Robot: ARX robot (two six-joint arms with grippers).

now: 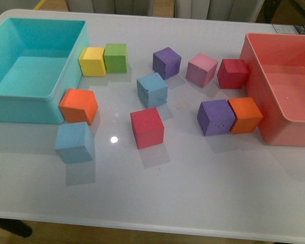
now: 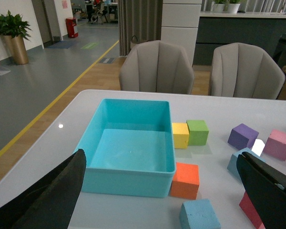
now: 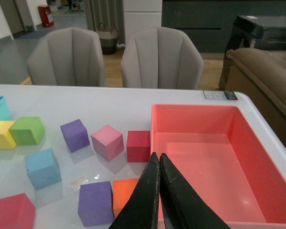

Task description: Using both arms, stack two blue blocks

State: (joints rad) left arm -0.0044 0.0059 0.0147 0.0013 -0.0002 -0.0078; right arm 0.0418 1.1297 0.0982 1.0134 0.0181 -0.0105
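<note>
Two sky-blue blocks lie apart on the white table. One blue block sits near the middle, the other blue block at the front left beside an orange cube. Neither arm shows in the front view. In the left wrist view my left gripper is open above the table, its fingers spread wide. The front-left blue block lies between them and the middle blue block is partly hidden by the other finger. My right gripper is shut and empty over the pink-red bin's edge, with the middle blue block off to one side.
A turquoise bin stands at the left and a pink-red bin at the right. Yellow, green, purple, pink and red cubes are scattered around, with a purple-orange pair by the right bin.
</note>
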